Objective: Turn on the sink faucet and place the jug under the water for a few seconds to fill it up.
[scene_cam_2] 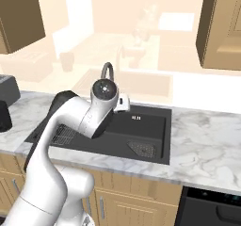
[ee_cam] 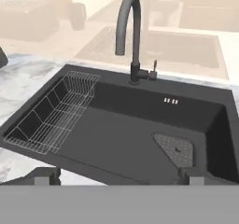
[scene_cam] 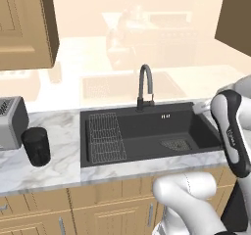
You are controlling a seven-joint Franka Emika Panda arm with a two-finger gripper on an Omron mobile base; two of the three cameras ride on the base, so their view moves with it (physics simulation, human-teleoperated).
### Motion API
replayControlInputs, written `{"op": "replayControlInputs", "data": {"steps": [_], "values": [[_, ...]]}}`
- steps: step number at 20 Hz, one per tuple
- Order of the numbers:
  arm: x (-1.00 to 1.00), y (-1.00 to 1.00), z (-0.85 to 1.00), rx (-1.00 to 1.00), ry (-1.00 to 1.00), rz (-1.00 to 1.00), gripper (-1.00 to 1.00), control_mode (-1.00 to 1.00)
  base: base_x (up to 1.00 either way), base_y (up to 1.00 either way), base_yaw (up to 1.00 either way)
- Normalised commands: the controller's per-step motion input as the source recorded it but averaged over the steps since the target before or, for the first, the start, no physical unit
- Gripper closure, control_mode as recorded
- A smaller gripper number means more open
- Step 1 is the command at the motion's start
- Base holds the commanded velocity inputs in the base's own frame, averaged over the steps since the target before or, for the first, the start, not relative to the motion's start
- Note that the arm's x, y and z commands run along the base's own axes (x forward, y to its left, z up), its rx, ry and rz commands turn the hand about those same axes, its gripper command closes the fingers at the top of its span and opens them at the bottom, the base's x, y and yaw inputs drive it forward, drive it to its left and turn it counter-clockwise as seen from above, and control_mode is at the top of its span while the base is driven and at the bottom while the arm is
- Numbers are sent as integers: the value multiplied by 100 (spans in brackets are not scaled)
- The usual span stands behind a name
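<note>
The dark gooseneck sink faucet (scene_cam: 144,84) (ee_cam: 131,34) stands at the back rim of the black sink (scene_cam: 142,131) (ee_cam: 116,139), its small side lever (ee_cam: 153,71) pointing up. No water runs from the spout. The black jug (scene_cam: 36,146) sits upright on the marble counter left of the sink, beside the toaster. My gripper (ee_cam: 119,176) hovers over the sink's front right part, facing the faucet, open, with its fingertips (ee_cam: 46,175) far apart and nothing between them. The white hand (scene_cam: 200,106) (scene_cam_2: 123,102) is over the basin's right front part.
A wire rack (scene_cam: 105,136) (ee_cam: 51,115) fills the sink's left side and a drain grate (scene_cam: 175,144) (ee_cam: 175,149) lies at the right. The silver toaster (scene_cam: 10,121) stands at the far left. Wooden cabinets hang above on both sides.
</note>
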Motion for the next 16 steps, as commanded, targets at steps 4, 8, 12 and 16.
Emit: {"op": "replayControlInputs", "data": {"steps": [4,8,12,16], "values": [[14,-21,-3,2,-14,15,-100,-100,0,0,0],[20,-4,-9,0,-7,11,-100,-100,0,0,0],[25,-14,-18,1,-16,13,-100,-100,0,0,0],[35,-7,-21,2,-25,12,-100,-100,0,0,0]]}}
